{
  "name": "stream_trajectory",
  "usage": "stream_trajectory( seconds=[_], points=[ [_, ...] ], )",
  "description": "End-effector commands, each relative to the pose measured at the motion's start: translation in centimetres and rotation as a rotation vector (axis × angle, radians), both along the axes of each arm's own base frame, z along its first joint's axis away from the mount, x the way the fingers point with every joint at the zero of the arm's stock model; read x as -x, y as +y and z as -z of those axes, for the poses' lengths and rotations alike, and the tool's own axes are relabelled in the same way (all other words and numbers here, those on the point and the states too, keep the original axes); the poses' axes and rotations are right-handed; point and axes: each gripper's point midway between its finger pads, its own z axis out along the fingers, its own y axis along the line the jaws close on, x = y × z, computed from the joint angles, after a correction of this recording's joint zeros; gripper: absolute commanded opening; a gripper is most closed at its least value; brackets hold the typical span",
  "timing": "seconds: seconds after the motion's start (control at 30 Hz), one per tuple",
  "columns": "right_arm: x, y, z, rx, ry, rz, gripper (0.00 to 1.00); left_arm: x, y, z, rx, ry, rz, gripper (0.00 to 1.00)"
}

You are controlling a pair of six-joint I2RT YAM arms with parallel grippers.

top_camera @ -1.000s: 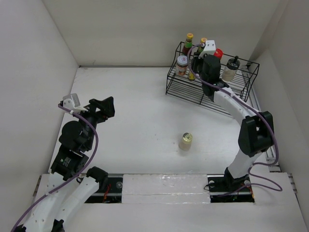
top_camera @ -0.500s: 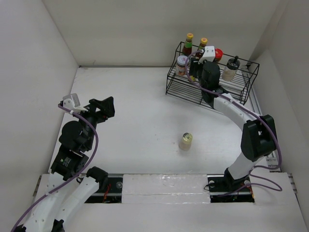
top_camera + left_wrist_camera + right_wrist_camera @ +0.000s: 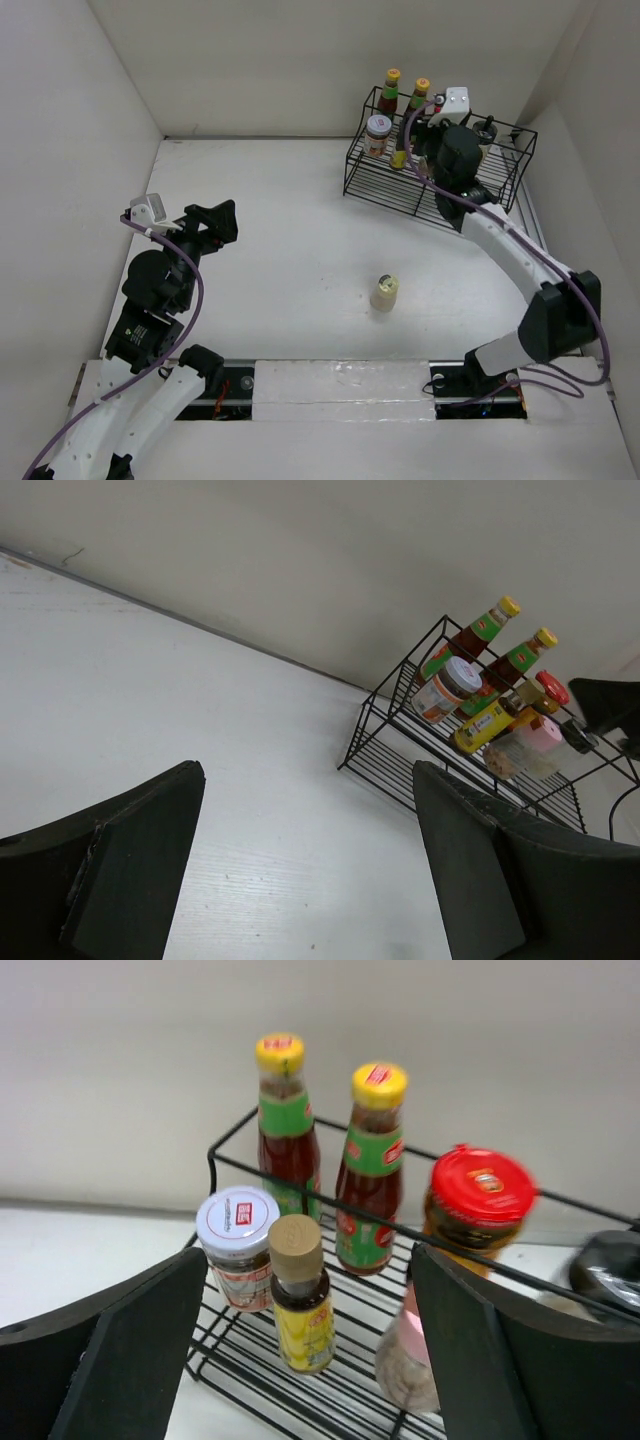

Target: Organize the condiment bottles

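Observation:
Six condiment bottles stand in the black wire rack (image 3: 420, 205): two yellow-capped sauce bottles (image 3: 284, 1120) (image 3: 372, 1160), a red-lidded jar (image 3: 478, 1210), a white-lidded jar (image 3: 237, 1245), a small yellow-brown bottle (image 3: 300, 1300) and a pink-capped shaker (image 3: 410, 1360). A dark-capped shaker (image 3: 482, 132) shows at the rack's right end. A cream-capped shaker (image 3: 385, 292) stands alone on the table. My right gripper (image 3: 310, 1255) is open just in front of the small yellow-brown bottle, holding nothing. My left gripper (image 3: 307, 770) hovers open and empty over the left of the table.
White walls enclose the table on three sides. The rack (image 3: 400, 750) fills the far right corner, close to the back wall. Both arm bases sit at the near edge.
My right gripper has opened and let go of the small yellow-brown bottle, which now stands in the rack. The right wrist has drawn back to the right. The left arm is unchanged.

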Motion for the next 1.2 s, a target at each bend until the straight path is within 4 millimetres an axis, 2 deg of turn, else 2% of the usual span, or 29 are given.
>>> stream_trajectory(
  seconds=[0.0, 0.03, 0.07, 0.1, 0.13, 0.17, 0.2, 0.23, 0.27, 0.3, 0.33, 0.37, 0.4, 0.43, 0.47, 0.5, 0.53, 0.63, 0.67, 0.8, 0.87, 0.93, 0.97, 1.03, 1.07, 1.13, 1.17],
  points=[
    [4.0, 0.4, -4.1, -0.053, -0.075, -0.041, 0.89, -0.2, -0.3, -0.7, 0.004, -0.033, 0.009, 0.81],
    [4.7, 0.6, -2.6, -0.053, -0.037, -0.052, 0.83, -0.2, -0.3, -0.7, 0.004, -0.033, 0.009, 0.81],
    [6.1, 0.7, -2.1, -0.076, -0.009, -0.066, 0.72, -0.2, -0.3, -0.7, 0.004, -0.033, 0.009, 0.81],
    [6.9, 1.4, -0.8, -0.079, 0.029, -0.093, 0.54, -0.2, -0.3, -0.7, 0.004, -0.033, 0.009, 0.81],
    [8.1, 2.9, 0.6, -0.084, 0.068, -0.140, 0.19, -0.2, -0.3, -0.7, 0.004, -0.033, 0.009, 0.81],
    [9.6, 3.2, 3.1, -0.075, 0.122, -0.160, 0.10, -0.2, -0.3, -0.7, 0.004, -0.033, 0.009, 0.81],
    [10.9, 3.7, 5.6, -0.061, 0.198, -0.178, 0.06, -0.2, -0.3, -0.7, 0.004, -0.033, 0.009, 0.81],
    [12.4, 5.1, 7.4, -0.032, 0.250, -0.222, 0.06, -0.2, -0.3, -0.7, 0.004, -0.033, 0.009, 0.81],
    [13.9, 5.2, 9.3, -0.010, 0.308, -0.238, 0.16, -0.2, -0.3, -0.7, 0.004, -0.033, 0.009, 0.81],
    [15.8, 5.0, 12.1, 0.041, 0.433, -0.245, 0.28, -0.4, -0.4, -0.5, 0.000, -0.025, 0.009, 0.81],
    [17.2, 4.7, 13.8, 0.071, 0.502, -0.245, 0.42, -0.4, -0.5, -0.5, 0.000, -0.025, 0.018, 0.81],
    [18.9, 5.7, 14.6, 0.094, 0.548, -0.294, 0.69, -0.4, -0.5, -0.5, 0.000, -0.025, 0.018, 0.81],
    [20.6, 5.7, 16.1, 0.121, 0.599, -0.330, 0.79, -0.4, -0.7, -0.5, -0.001, -0.025, 0.027, 0.81],
    [22.6, 5.5, 17.7, 0.142, 0.680, -0.356, 0.86, -0.4, -0.7, -0.5, -0.001, -0.025, 0.027, 0.81],
    [24.4, 6.6, 18.4, 0.146, 0.720, -0.426, 0.91, -0.4, -0.7, -0.5, -0.001, -0.025, 0.027, 0.81],
    [25.5, 6.8, 19.5, 0.162, 0.754, -0.459, 0.98, -0.4, -0.7, -0.5, -0.001, -0.025, 0.027, 0.81],
    [26.6, 7.0, 20.0, 0.148, 0.787, -0.476, 1.00, -0.4, -0.7, -0.5, -0.001, -0.025, 0.027, 0.81],
    [27.9, 7.3, 21.1, 0.155, 0.820, -0.495, 1.00, -0.4, -0.7, -0.5, -0.001, -0.025, 0.027, 0.81],
    [28.1, 6.8, 21.8, 0.156, 0.841, -0.471, 1.00, -0.4, -0.7, -0.5, -0.001, -0.025, 0.027, 0.81],
    [28.2, 6.7, 23.1, 0.165, 0.871, -0.452, 1.00, -0.4, -0.7, -0.5, -0.001, -0.025, 0.027, 0.81],
    [28.1, 7.1, 23.9, 0.166, 0.884, -0.462, 0.95, -0.4, -0.7, -0.5, -0.001, -0.025, 0.027, 0.81],
    [27.6, 7.6, 23.9, 0.159, 0.874, -0.465, 0.88, -0.4, -0.7, -0.5, -0.001, -0.025, 0.027, 0.81],
    [27.5, 7.4, 24.2, 0.167, 0.877, -0.452, 0.73, -0.4, -0.7, -0.5, -0.001, -0.025, 0.027, 0.81],
    [26.8, 7.8, 23.9, 0.159, 0.851, -0.444, 0.57, -0.4, -0.7, -0.5, -0.001, -0.025, 0.027, 0.81],
    [26.5, 7.8, 23.5, 0.164, 0.833, -0.429, 0.43, -0.4, -0.7, -0.5, -0.001, -0.025, 0.027, 0.81],
    [25.6, 8.0, 20.2, 0.116, 0.733, -0.410, 0.40, -0.4, -0.7, -0.5, -0.001, -0.025, 0.027, 0.81],
    [24.5, 7.3, 18.5, 0.099, 0.667, -0.355, 0.40, -0.4, -0.7, -0.5, -0.001, -0.025, 0.027, 0.81]
  ],
)
